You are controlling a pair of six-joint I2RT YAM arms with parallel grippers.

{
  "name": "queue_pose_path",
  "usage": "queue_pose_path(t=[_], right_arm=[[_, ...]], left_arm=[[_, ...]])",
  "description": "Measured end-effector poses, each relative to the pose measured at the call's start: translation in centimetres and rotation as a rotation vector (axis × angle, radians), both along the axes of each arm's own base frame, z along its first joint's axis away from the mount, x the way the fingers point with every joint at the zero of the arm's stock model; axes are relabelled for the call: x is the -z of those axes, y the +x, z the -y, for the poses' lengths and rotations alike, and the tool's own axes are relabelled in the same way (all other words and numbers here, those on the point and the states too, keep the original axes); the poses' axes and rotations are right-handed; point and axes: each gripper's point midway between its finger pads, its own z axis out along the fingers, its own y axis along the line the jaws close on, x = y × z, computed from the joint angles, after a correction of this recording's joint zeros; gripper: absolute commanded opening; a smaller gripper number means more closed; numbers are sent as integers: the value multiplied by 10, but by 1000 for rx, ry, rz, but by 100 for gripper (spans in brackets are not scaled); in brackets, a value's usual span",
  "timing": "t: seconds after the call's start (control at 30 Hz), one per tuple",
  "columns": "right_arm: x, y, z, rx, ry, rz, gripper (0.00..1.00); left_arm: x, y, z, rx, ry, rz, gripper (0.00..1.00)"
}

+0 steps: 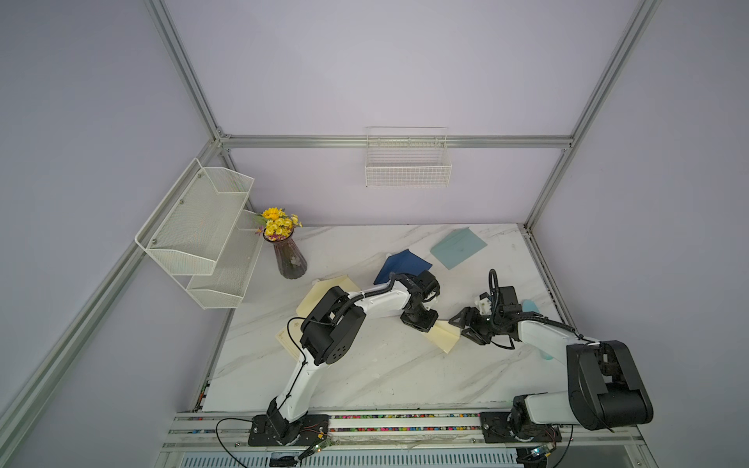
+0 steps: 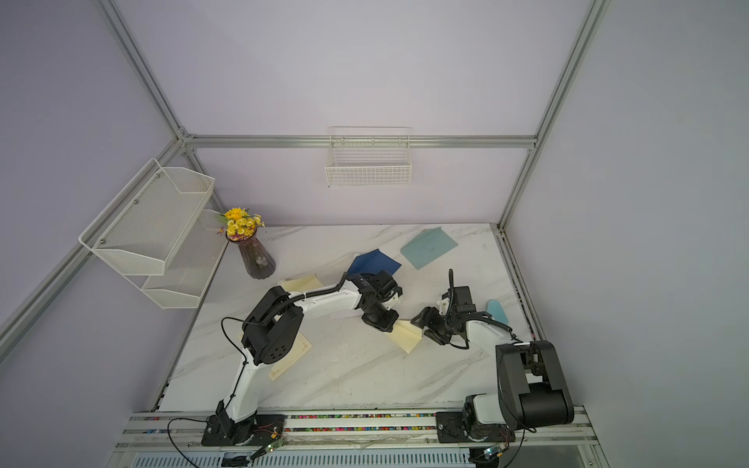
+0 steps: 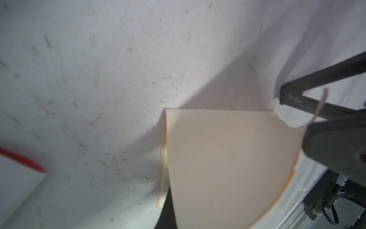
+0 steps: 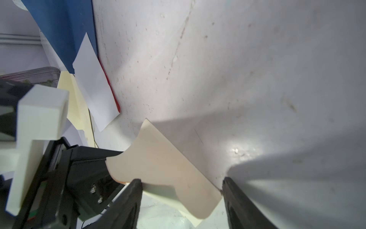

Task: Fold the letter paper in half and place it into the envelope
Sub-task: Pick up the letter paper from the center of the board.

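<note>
Two grippers on my feed, left gripper (image 1: 429, 324) clamped shut on one edge of the cream letter paper (image 1: 446, 338), paper curled on the marble table (image 1: 364, 377), right gripper (image 1: 460, 327) jaws wide, straddling its other end, pale blue envelope (image 1: 458, 248) well apart, far side.

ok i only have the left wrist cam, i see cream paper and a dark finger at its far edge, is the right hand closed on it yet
observer: No. In the right wrist view the right hand is open, with one finger on either side of the cream paper's corner.
operator: and does my left hand actually have the paper
observer: Yes. In both top views the left hand is shut on the opposite end of the sheet.
operator: what envelopes are out there
observer: A dark blue envelope lies just beyond the left hand, and a pale blue-green envelope lies farther back to the right.
</note>
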Motion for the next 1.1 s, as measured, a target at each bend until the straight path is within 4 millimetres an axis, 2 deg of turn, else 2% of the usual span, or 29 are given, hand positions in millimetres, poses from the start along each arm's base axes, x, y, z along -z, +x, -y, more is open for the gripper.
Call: queue_pose_path(t=[0.17,0.33,0.47,0.7,0.9,1.1], right_arm=[[-6,5,1,9,-17,25,68],[-41,16,2,12,-24,139,68],[-56,13,1,5,-31,194,68],[-38,2,5,3,-65,170,72],[-25,14,5,-13,-103,190,77],[-5,24,-6,-57,-119,197,77]], left_arm=[[0,0,-2,-1,4,-3,4],[0,0,-3,3,6,-4,4],[0,0,-5,-1,8,-10,4],[-2,3,-14,-19,30,-33,5],[-8,6,-18,-29,41,-46,5],[-8,1,-22,-27,58,-70,5]])
